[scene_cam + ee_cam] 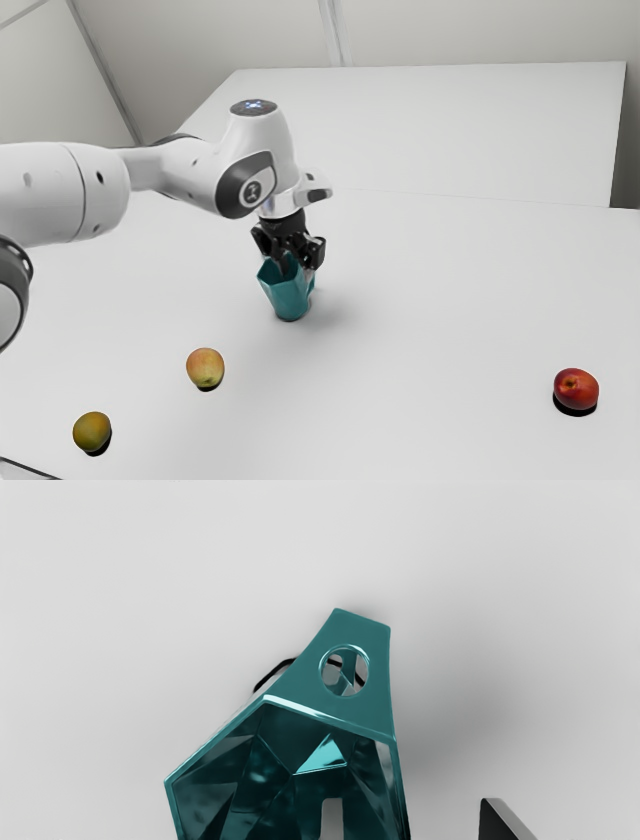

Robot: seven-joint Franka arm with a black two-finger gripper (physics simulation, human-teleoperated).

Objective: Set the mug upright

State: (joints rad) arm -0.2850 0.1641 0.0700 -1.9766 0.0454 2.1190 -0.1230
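The black gripper (296,268) points down at the mouth of the teal mug (288,294) in the exterior view. The mug stands on its base with its mouth facing up; a slight tilt cannot be ruled out. In the wrist view the gripper (419,820) is open: one finger (332,822) is over or inside the faceted mouth of the mug (325,720), and the other finger (502,822) stands outside its wall. Space shows between each finger and that wall. The handle, with a round hole through its top, projects away from the fingers.
On the white table (430,300), a yellow-red fruit (205,367) and a greenish-brown fruit (92,431) lie nearer the camera than the mug. A red fruit (576,388) lies far toward the exterior view's right.
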